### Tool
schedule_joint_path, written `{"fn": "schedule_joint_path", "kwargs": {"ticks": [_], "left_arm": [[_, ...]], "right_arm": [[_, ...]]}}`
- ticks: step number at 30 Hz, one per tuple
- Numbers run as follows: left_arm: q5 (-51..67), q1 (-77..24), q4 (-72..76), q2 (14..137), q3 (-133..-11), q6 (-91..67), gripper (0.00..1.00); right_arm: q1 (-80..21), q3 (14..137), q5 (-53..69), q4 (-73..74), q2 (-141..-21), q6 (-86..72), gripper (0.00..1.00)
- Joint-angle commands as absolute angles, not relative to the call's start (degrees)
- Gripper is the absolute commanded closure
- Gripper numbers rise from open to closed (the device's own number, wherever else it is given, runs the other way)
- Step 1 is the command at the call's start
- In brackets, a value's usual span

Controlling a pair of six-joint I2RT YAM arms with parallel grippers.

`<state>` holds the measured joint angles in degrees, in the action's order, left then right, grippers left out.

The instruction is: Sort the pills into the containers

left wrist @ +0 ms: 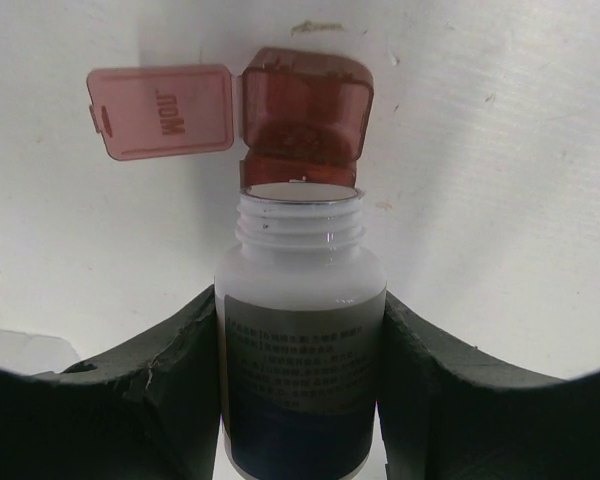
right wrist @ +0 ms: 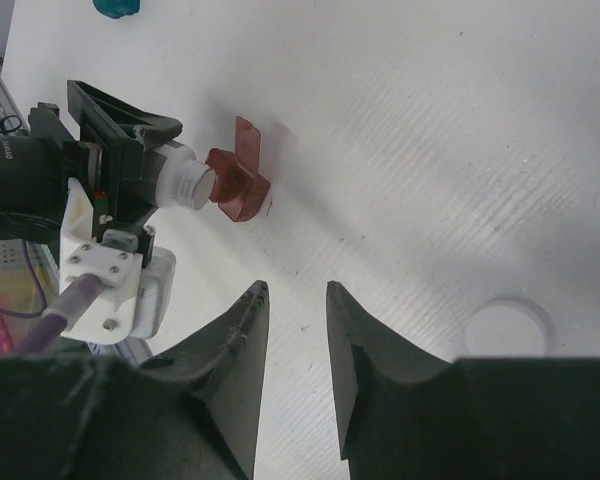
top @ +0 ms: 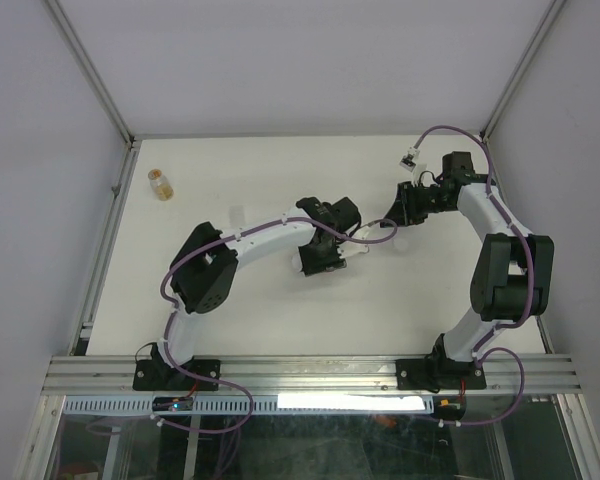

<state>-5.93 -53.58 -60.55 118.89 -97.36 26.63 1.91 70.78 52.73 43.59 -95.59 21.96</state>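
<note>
My left gripper is shut on an open white bottle that lies tilted, its mouth right at the dark red container. The container's lid is flipped open to the left. In the right wrist view the bottle mouth touches the dark red container, and the teal container sits at the top edge. My right gripper is open and empty, apart from both. From above, the left gripper is mid-table and the right gripper is to its right. No loose pills show.
A small amber vial stands at the far left of the table. A white round cap lies on the table to the right of my right fingers. Grey walls enclose the table on three sides.
</note>
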Motion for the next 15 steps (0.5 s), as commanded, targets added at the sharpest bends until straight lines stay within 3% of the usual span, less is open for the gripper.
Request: {"fn": "schedule_joint_path", "kwargs": {"ticks": [1,4,6,15], "left_arm": [[-7.2,-53.8,-64.6,118.7,-102.2,25.1,1.00],[-6.4,-53.3,-57.8,115.5,-97.4,28.1,1.00],[-5.7,-53.3,-63.4,118.2,-101.9,25.5,1.00],[-5.1,-52.2,-56.1,114.5,-95.0,26.5,1.00]], "right_arm": [[2.4,72.0,52.7,42.2,-92.5,21.3,0.67],[2.4,72.8,52.8,42.8,-93.0,21.4,0.67],[2.4,72.4,52.5,42.5,-92.6,21.3,0.67],[2.4,72.4,52.7,42.7,-92.9,21.6,0.67]]}}
